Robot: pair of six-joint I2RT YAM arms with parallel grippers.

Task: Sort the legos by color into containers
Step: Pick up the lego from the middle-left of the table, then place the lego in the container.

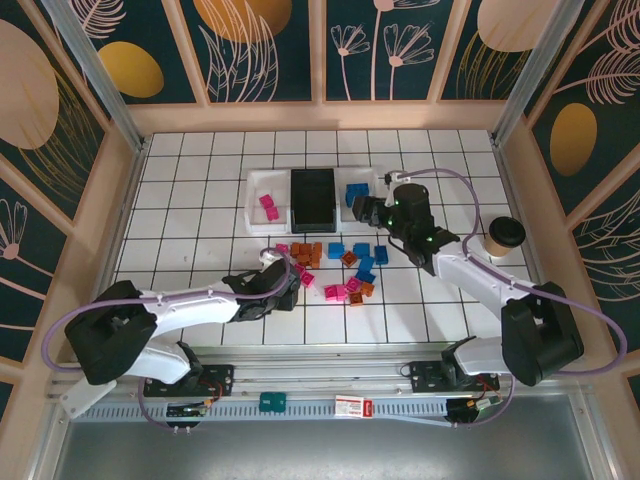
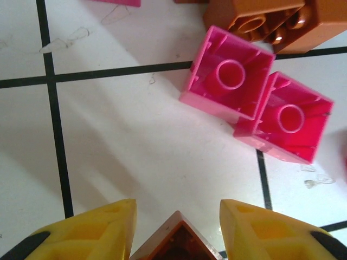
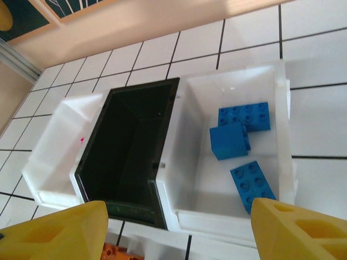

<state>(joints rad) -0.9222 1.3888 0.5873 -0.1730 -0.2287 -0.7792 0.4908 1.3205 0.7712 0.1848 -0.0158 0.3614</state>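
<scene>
Loose legos lie mid-table: orange-brown ones point(image 1: 307, 253), blue ones point(image 1: 365, 258), pink ones point(image 1: 345, 290). My left gripper point(image 1: 290, 280) is low at the pile's left edge. In the left wrist view its yellow fingers point(image 2: 178, 208) close on an orange-brown lego point(image 2: 176, 238) whose corner points forward; two pink legos point(image 2: 230, 73) point(image 2: 287, 116) lie just ahead. The containers stand in a row: a left white bin point(image 1: 262, 205) holding pink bricks, a black bin point(image 1: 313, 197), and a right white bin point(image 3: 233, 222) holding three blue legos point(image 3: 244, 116). My right gripper point(image 3: 179, 208) hovers open over the bins' near edge.
A brown paper cup with a black lid point(image 1: 505, 237) stands at the right, beside the right arm. More orange-brown bricks point(image 2: 260, 19) sit beyond the pink pair. Wooden walls frame the tiled table point(image 1: 180, 200) on three sides.
</scene>
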